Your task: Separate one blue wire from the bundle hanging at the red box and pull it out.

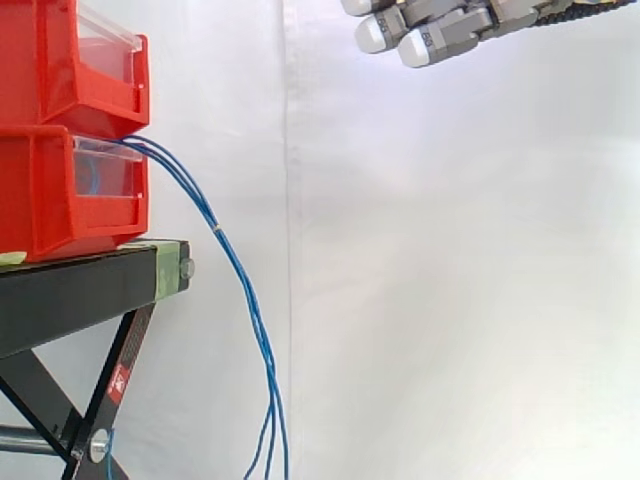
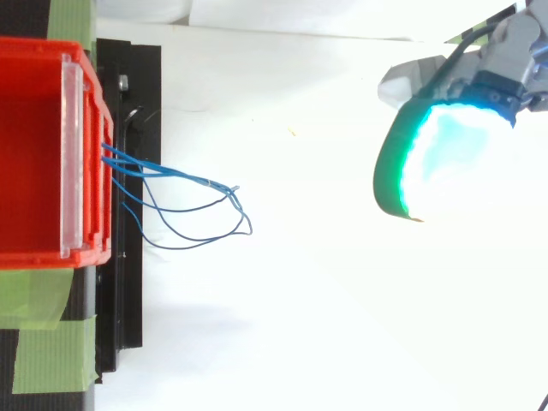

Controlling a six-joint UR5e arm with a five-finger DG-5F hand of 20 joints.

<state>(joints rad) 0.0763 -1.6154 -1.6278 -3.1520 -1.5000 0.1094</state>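
Hand [image 1: 440, 35] hangs high and well out from the lower red box [image 1: 40, 190], its fingers stretched fairly straight toward the box side and holding nothing; in the top view its glowing pad [image 2: 437, 154] is likewise far from the box front, with bare white curtain between.

Bundle of blue wires [image 1: 222, 238] comes out at the top front lip of that box, arches outward, then drops past the edge of the black stand [image 1: 70, 285] below the box and on out of the bottom of the side view; seen from above, the strands fan from the box front into loose loops [image 2: 197, 205].

These wires look thin, light and limp, likely slick in their plastic coat; they should bend freely and slip unless pinched firmly. Strands lie close together near the box and at a small pale tie just below its level, so picking one there seems hard; farther below the box they spread a little, which is probably the better place to nip a single strand.
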